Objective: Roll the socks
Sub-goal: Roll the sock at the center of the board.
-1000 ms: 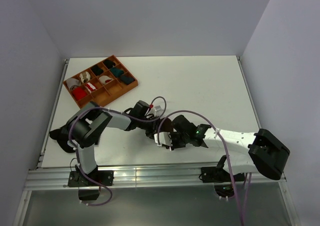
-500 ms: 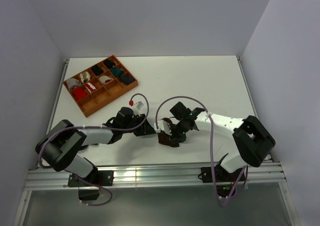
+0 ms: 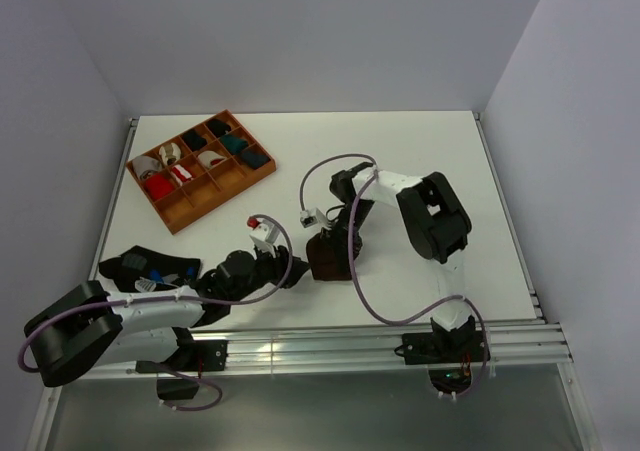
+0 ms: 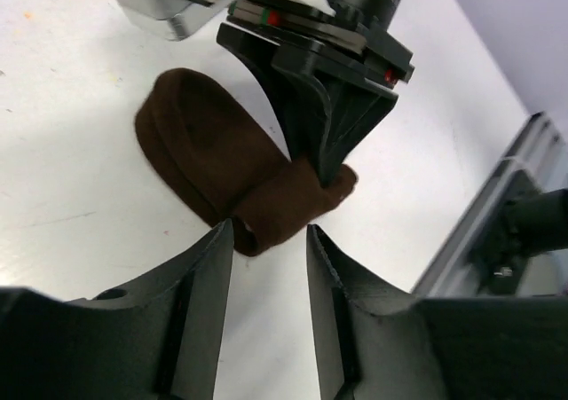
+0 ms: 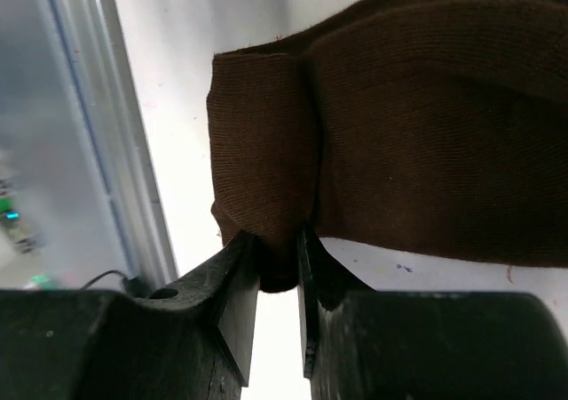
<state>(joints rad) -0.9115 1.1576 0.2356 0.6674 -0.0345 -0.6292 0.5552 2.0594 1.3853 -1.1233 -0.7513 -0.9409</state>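
The dark brown socks (image 3: 325,261) lie on the white table near the front middle, partly folded over at one end. No pale cuff shows. My right gripper (image 3: 343,248) reaches down from the far side and is shut on the folded end of the socks (image 5: 426,134), with the fabric pinched between its fingers (image 5: 278,260). My left gripper (image 3: 293,271) is raised above the table to the left of the socks. It is open (image 4: 268,238), and the folded tip of the socks (image 4: 213,160) sits beyond its fingertips. The right gripper's black fingers (image 4: 327,152) show there too.
A brown wooden tray (image 3: 222,199) with several compartments holds red, white, teal and dark sock bundles at the back left. A metal rail (image 3: 300,346) runs along the near table edge. Purple cables loop over both arms near the socks.
The left arm has swung to the near left, its gripper now higher beside the socks. The right arm has folded back to reach the socks from the far side. The socks shifted slightly away.
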